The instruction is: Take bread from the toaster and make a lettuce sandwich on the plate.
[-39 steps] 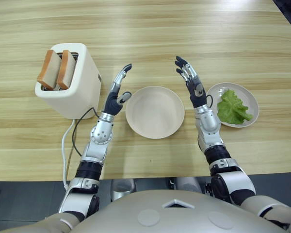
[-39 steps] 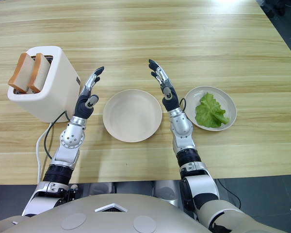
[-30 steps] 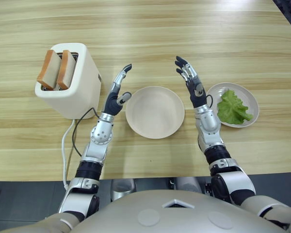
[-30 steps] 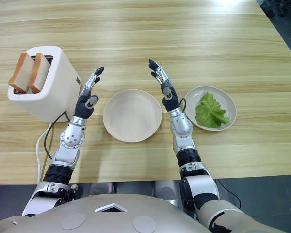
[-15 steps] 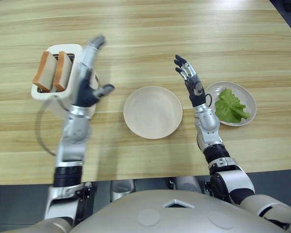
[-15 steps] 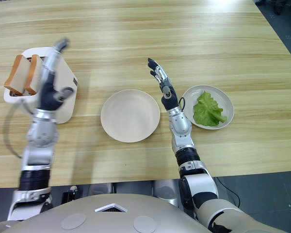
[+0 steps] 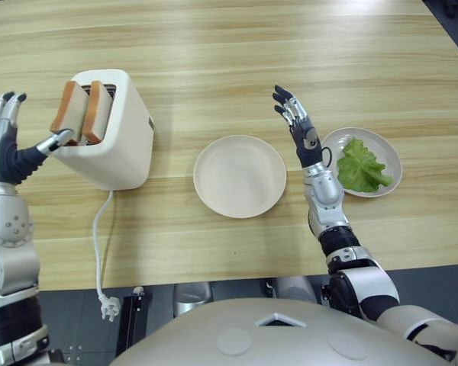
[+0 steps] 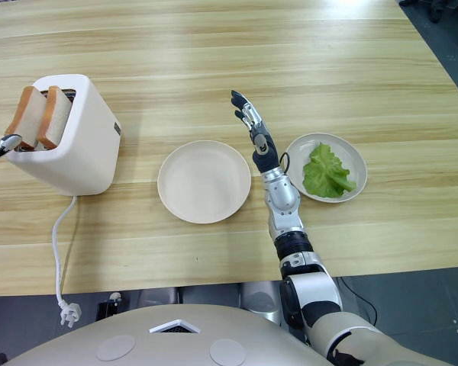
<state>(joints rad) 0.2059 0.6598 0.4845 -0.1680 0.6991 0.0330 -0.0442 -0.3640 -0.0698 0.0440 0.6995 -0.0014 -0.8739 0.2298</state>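
A cream toaster (image 7: 111, 130) stands at the left with two bread slices (image 7: 80, 111) sticking up from its slots. My left hand (image 7: 6, 145) is open just left of the toaster, its thumb tip touching or nearly touching the nearer slice. An empty cream plate (image 7: 239, 175) lies in the middle. My right hand (image 7: 299, 130) is open, raised between that plate and a small plate (image 7: 388, 149) that holds a lettuce leaf (image 7: 360, 165).
The toaster's white cord (image 7: 101, 252) trails off the table's front edge with its plug (image 7: 108, 309) hanging below. The wooden table (image 7: 237, 46) stretches bare behind the objects.
My left hand swung from beside the middle plate, over the toaster, to the toaster's left side. The right hand stayed put. The view shifted slightly.
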